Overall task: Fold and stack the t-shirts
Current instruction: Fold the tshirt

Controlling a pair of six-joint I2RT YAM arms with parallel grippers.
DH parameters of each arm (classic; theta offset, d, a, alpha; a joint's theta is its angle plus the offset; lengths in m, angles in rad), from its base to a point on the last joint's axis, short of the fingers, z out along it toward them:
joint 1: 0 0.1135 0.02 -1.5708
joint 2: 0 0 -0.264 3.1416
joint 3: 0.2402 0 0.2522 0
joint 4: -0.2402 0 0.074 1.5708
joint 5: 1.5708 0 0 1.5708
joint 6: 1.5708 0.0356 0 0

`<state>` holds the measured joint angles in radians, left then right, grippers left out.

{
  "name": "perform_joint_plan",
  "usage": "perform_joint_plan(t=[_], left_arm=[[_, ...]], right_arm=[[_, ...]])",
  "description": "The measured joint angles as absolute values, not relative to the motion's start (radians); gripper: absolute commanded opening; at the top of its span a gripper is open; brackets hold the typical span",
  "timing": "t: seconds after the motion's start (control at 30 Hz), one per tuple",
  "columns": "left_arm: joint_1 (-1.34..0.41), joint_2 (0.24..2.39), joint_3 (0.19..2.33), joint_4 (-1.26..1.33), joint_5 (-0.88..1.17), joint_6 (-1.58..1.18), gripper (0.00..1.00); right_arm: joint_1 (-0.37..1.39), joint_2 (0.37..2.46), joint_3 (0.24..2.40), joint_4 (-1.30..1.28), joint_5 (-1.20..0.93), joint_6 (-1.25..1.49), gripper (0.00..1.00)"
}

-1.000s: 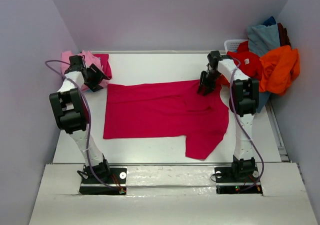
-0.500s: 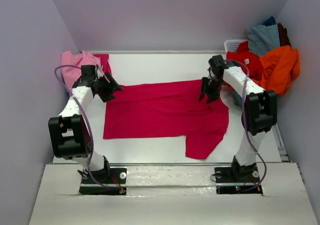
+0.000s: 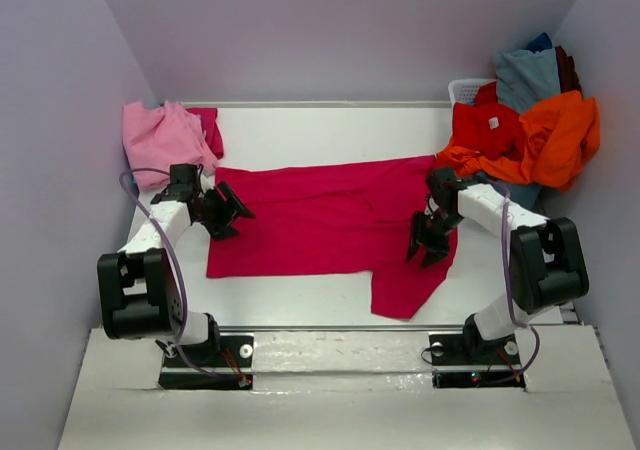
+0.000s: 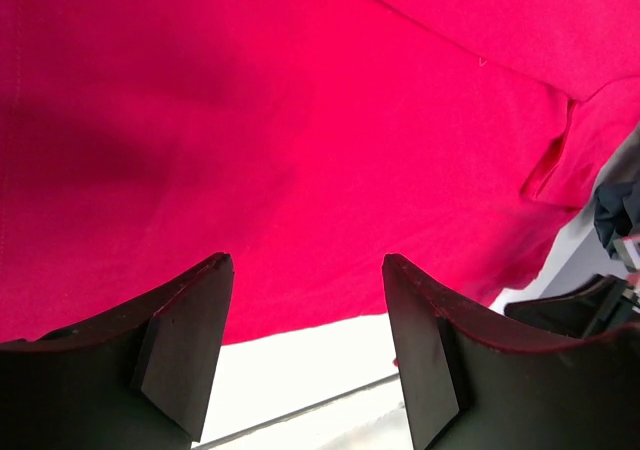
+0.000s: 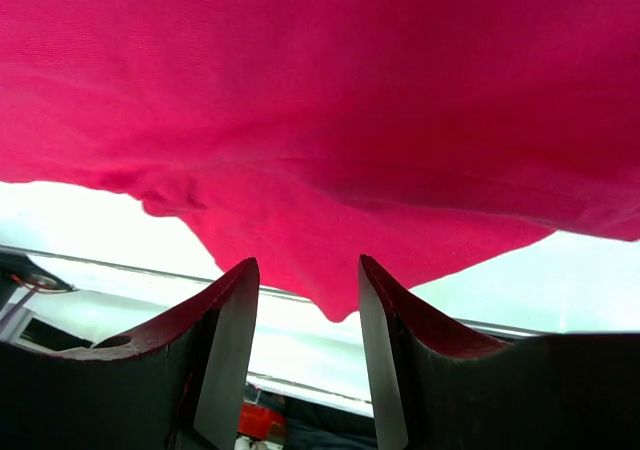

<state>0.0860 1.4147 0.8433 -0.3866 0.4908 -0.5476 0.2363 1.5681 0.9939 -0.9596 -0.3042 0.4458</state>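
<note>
- The left gripper [image 4: 306,270] hangs with its fingers spread and empty, just over the left edge of the crimson t-shirt [image 3: 320,215].
- The right gripper [image 5: 305,270] also has its fingers apart, pinching nothing, above the right part of the shirt near the sleeve [image 3: 405,290].
- The shirt lies spread flat on the table [image 3: 330,130].
- It looks light, soft and limp, so it will probably sag and wrinkle. The best hold is likely a pinch at the edge or corners, on both sides together.

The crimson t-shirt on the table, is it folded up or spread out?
Spread out, not folded yet. The crimson t-shirt lies flat on the table, one sleeve sticking out toward the near edge.
</note>
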Motion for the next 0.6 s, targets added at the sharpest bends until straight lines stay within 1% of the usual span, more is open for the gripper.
perform_joint_plan(t=[0.1, 0.23, 0.37, 0.6], left_arm=[[0.086, 1.419, 0.840, -0.383, 0.504, -0.552, 0.73], [0.086, 1.451, 0.860, -0.376, 0.517, -0.556, 0.73], [0.086, 1.546, 0.982, -0.370, 0.522, -0.561, 0.73], [0.086, 1.705, 1.222, -0.347, 0.522, -0.581, 0.73]], right_arm=[[0.237, 1.568, 0.966, -0.948, -0.303, 0.453, 0.50], [0.237, 1.577, 0.986, -0.932, -0.295, 0.466, 0.50], [0.237, 1.647, 1.123, -0.929, -0.279, 0.476, 0.50], [0.237, 1.827, 1.470, -0.918, -0.230, 0.495, 0.50]])
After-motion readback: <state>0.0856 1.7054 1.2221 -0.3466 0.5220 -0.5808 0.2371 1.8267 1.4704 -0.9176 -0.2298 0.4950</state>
